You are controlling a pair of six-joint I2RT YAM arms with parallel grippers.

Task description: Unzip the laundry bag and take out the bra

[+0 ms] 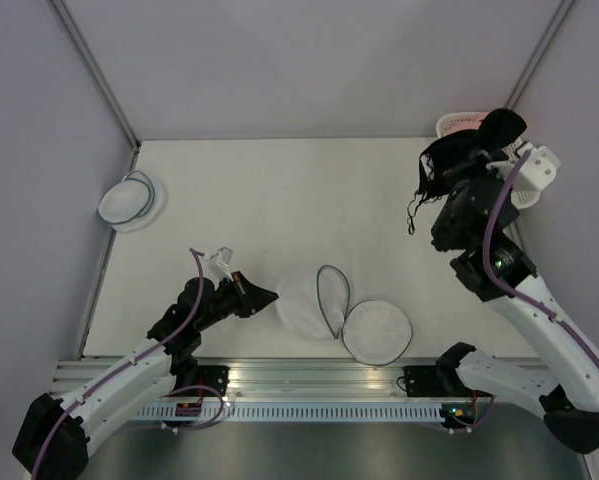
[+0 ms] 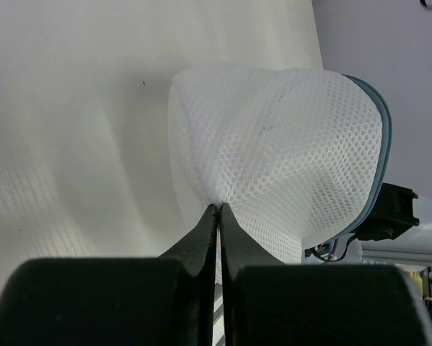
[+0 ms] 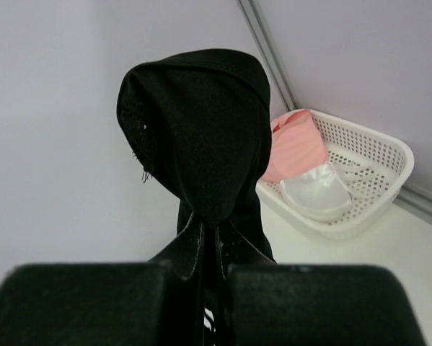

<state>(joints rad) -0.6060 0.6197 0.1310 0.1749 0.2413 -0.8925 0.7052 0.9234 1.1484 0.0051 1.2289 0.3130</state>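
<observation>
The laundry bag [image 1: 301, 306] is seen lying on its side on the white table [image 1: 279, 190], near the front edge and roughly midway between the two arm bases. Its dark grey-blue zipper rim [image 1: 332, 300] is open, and the flat disc lid [image 1: 377, 329] is laid out on the table to the right of the dome, joined to it at the rim. The left gripper [image 1: 262, 296] is closed on the left side of the dome; in the left wrist view its fingers [image 2: 201, 238] are pressed together with a fold of white mesh [image 2: 288, 166] pinched between the tips. The black bra [image 1: 467, 150] is out of the bag and is held above the far right corner of the table by the right gripper [image 3: 210, 229], whose fingers are clamped on the fabric, so that one cup stands up over the tips and a strap [image 1: 416, 205] hangs down. A white perforated basket [image 3: 367, 148] is seen just beyond the bra in the corner, with a pink garment [image 3: 296, 148] and a white cup-shaped piece [image 3: 315, 193] in it. A smaller white dome with a pale bluish rim [image 1: 131, 201] is lying at the far left edge of the table, well apart from both arms.
</observation>
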